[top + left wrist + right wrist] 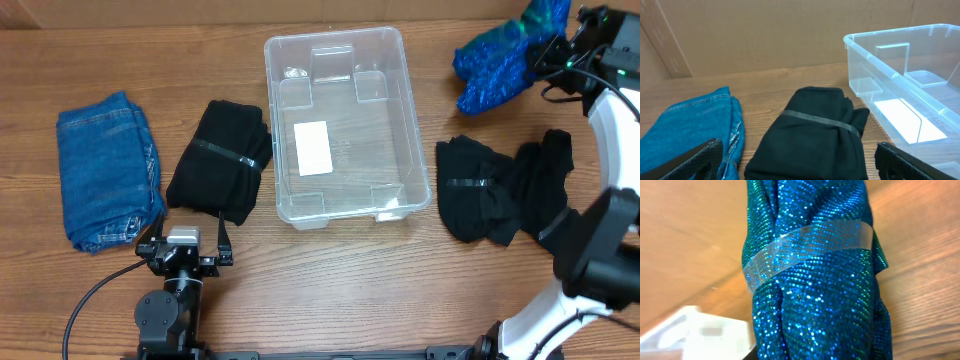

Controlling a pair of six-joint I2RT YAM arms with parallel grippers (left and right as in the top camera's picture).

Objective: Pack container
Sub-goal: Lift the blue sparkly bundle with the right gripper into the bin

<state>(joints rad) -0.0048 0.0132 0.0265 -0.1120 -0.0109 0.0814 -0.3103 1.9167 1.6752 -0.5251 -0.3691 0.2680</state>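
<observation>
The clear plastic container (335, 40) stands empty at the table's middle, a white label on its bottom; it also shows in the left wrist view (890, 75). My right gripper (553, 48) is at the far right back, shut on a taped blue sequined cloth bundle (495, 65) that fills the right wrist view (815, 280) and hides the fingers. My left gripper (800, 167) is open and empty, raised at the front left (185, 245), just in front of a taped black cloth bundle (220, 160) (815, 135).
Folded blue jeans (105, 170) (695, 125) lie at the far left. A loose black garment (505, 185) lies right of the container. A cardboard wall (765, 35) stands behind the table. A blurred white object (695, 332) shows under the sequined cloth.
</observation>
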